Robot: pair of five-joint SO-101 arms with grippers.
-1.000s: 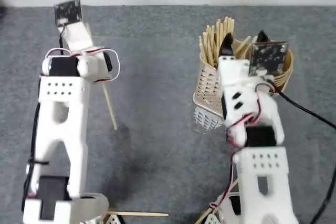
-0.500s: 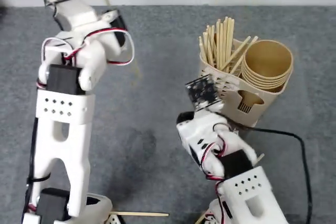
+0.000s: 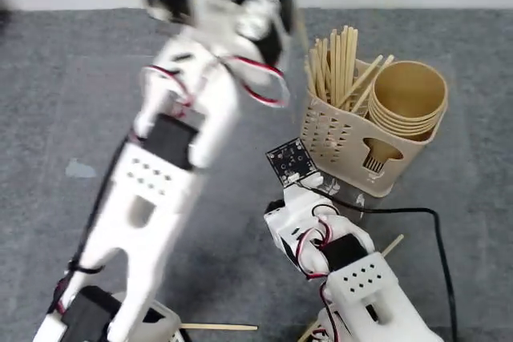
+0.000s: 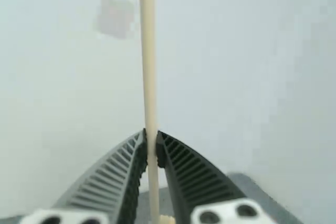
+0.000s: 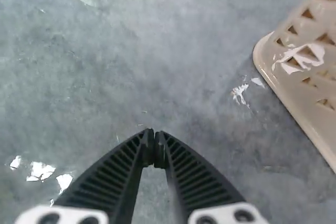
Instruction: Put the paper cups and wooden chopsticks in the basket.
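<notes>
**Operator:** What has my left pincer got?

**Spotter:** Your left pincer (image 4: pixel 151 141) is nipped narrow on a single wooden chopstick (image 4: pixel 148 51). It grips low on the stick, so most of the length stands out past the tips against the pale wall. In the high view that arm is raised over the far side of the table (image 3: pixel 64 102), just left of the basket (image 3: pixel 345 146).

**Operator:** How will the stick handle?

**Spotter:** I'd judge it light, stiff and smooth. With that much overhang it could swivel between the ridged jaws, or slip if it knocks the rim. You'd want it going in end-first and close to upright.

**Operator:** And my right?

**Spotter:** Your right pincer (image 5: pixel 154 148) is closed on nothing, low over the grey table, near the foot of the basket.

**Operator:** What's in the basket?

**Spotter:** It's slotted and beige, on the far right of the table, with two compartments. The left one holds an upright bundle of chopsticks (image 3: pixel 337 58). The right one holds a nested stack of paper cups (image 3: pixel 409 94), which are thin and easily crushed but look already home.

A loose chopstick (image 3: pixel 216 327) lies by the near edge, and a second loose chopstick (image 3: pixel 391 245) lies beside your right arm's base. You'd best take those near the middle.
</notes>
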